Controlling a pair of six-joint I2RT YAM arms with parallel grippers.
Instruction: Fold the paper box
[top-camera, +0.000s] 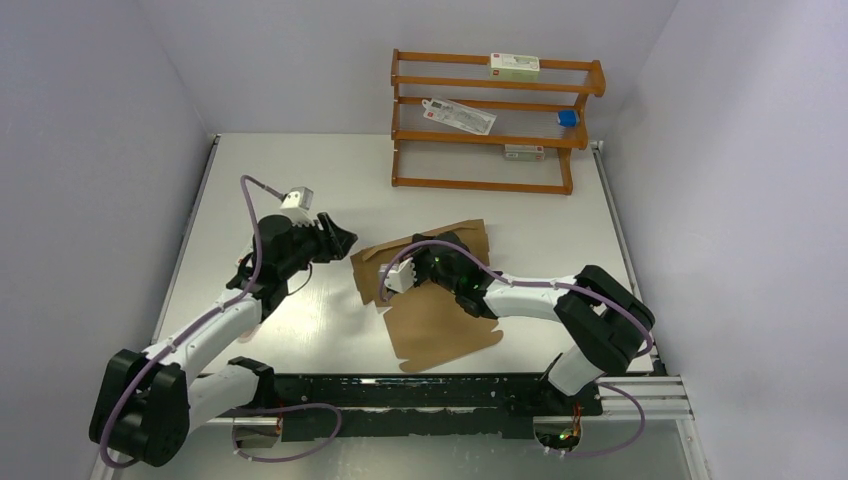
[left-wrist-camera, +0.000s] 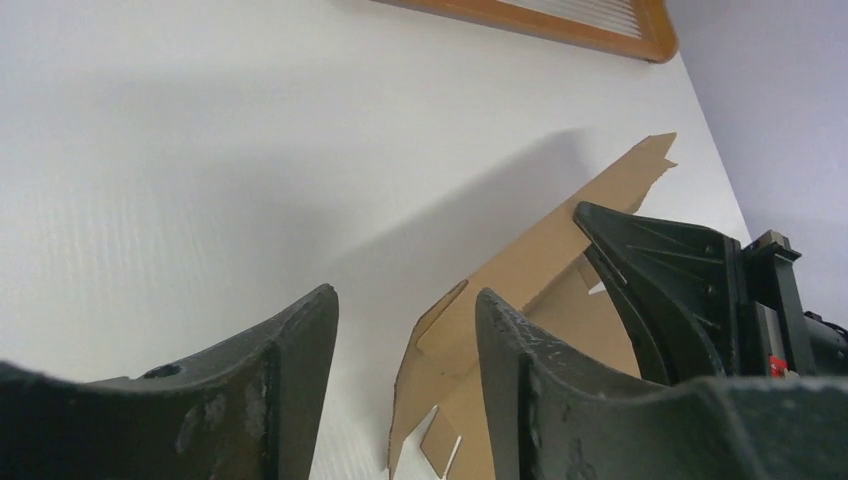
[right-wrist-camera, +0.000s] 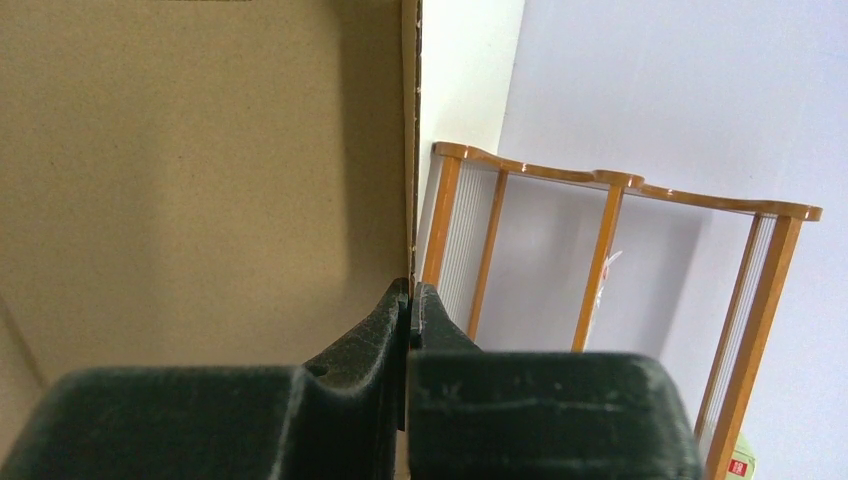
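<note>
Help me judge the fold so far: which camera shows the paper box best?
Top external: nearly the whole paper box is visible, one part flat on the table, another lifted. Left wrist shows only a raised flap edge-on; right wrist shows only one panel, up close.

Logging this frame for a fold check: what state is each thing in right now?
paper box: partly folded, one flap raised off the table.
left gripper: open, empty, beside the box.
right gripper: shut on the box's raised flap edge.
wooden rack: upright, white cartons lying on its shelves.
</note>
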